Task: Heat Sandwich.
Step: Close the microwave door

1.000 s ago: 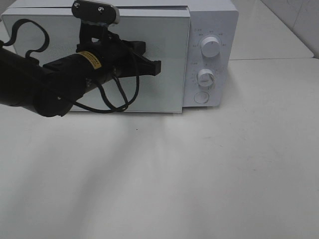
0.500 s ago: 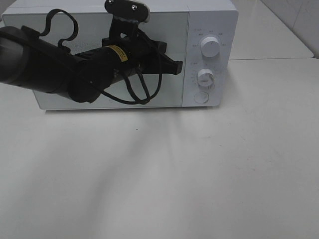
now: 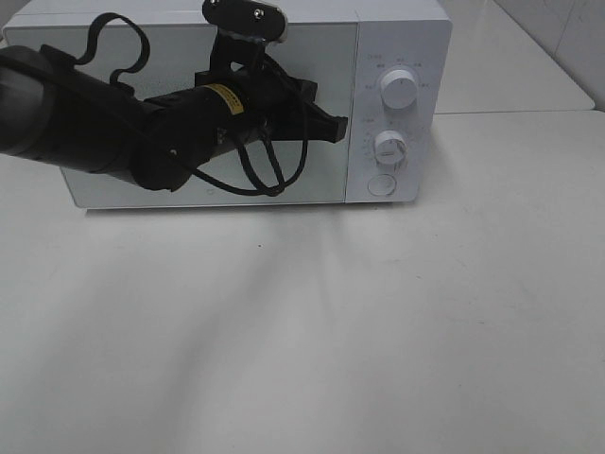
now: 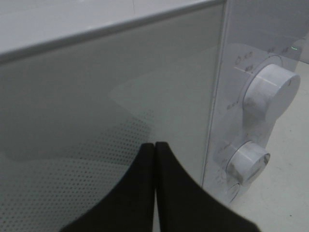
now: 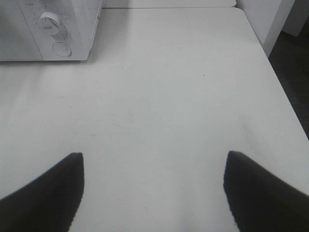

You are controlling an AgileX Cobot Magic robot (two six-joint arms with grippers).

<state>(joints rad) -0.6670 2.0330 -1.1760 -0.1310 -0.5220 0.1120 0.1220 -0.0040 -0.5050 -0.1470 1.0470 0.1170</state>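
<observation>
The sandwich is hidden; no frame shows it. The white microwave (image 3: pixel 402 38) stands at the back of the table with its glass door (image 3: pixel 321 180) closed flat. My left gripper (image 3: pixel 340 126) is shut, empty, with its tips against the door near the door's right edge, beside the control panel. In the left wrist view the fingers (image 4: pixel 155 144) are pressed together against the door (image 4: pixel 96 96). My right gripper (image 5: pixel 153 157) is open and empty above bare table, out of the exterior high view.
The panel carries two round knobs, the upper knob (image 3: pixel 398 90) and the lower knob (image 3: pixel 388 146), over a round button (image 3: pixel 381 185). The white table (image 3: pixel 331 331) spreads in front of the microwave. Its right edge (image 5: pixel 280 82) drops to a dark floor.
The microwave door, standing ajar a second ago, is now shut flat. My left gripper moved right and toward the microwave with it, then held still. The right gripper has not moved.
</observation>
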